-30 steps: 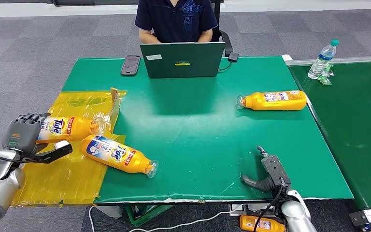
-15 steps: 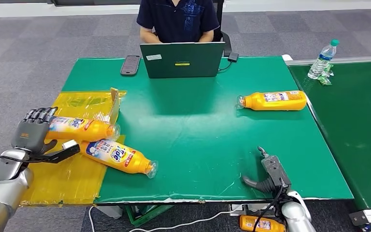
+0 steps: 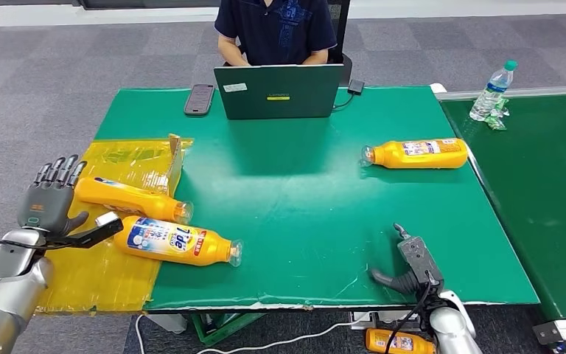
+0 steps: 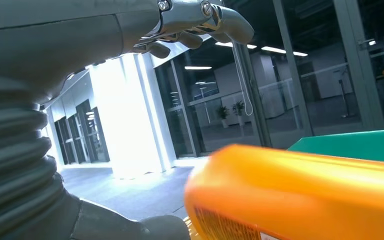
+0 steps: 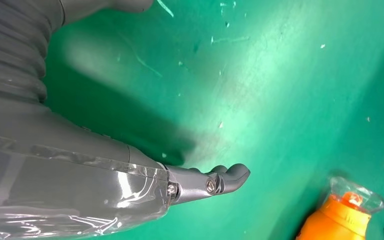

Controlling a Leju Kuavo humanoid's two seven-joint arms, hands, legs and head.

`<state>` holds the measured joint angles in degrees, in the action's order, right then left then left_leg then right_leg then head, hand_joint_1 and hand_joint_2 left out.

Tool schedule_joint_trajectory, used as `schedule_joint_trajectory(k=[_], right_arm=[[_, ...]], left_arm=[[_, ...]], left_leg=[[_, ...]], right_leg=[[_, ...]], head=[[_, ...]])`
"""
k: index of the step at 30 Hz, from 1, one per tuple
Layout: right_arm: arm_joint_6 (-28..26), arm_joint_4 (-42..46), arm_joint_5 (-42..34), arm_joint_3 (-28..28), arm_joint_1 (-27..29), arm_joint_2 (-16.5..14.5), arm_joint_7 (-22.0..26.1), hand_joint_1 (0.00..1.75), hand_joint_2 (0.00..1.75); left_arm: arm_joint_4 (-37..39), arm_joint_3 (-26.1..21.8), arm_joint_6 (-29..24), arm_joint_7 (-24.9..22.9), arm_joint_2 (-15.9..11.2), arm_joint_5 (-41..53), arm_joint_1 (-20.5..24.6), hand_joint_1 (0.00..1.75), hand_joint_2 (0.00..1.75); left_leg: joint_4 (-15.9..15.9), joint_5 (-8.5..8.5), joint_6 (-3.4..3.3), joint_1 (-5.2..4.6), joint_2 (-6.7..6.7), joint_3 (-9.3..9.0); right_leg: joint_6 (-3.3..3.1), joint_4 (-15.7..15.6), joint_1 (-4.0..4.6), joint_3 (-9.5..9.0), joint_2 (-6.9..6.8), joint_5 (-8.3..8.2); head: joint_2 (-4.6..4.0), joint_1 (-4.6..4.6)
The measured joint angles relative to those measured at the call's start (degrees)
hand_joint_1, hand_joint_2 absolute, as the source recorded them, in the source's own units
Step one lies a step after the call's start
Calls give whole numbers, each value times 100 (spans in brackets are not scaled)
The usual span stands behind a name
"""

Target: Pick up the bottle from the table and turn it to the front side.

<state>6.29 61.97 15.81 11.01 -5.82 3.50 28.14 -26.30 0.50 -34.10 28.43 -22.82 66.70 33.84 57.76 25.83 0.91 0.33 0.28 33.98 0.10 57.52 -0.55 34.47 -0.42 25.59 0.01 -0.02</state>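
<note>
Over at the green table's left edge, the bottle lies on yellow plastic with its label mostly hidden, left hand just beside its base, fingers spread, holding nothing; right hand's fingers, open.

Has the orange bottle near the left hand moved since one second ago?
Yes. The bottle left the left hand and now lies free on the yellow sheet, its cap end closer to the green table.
</note>
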Motion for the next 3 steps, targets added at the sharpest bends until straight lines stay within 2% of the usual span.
schedule_joint_trajectory(k=[3], right_arm=[[-30, 50, 37, 17, 7, 1, 4, 0, 175]], left_arm=[[-14, -19, -1, -5, 33, 12, 0, 0, 175]], left_leg=[[0, 0, 0, 0, 0, 1]], right_leg=[[0, 0, 0, 2, 1, -1]], head=[[2, 0]])
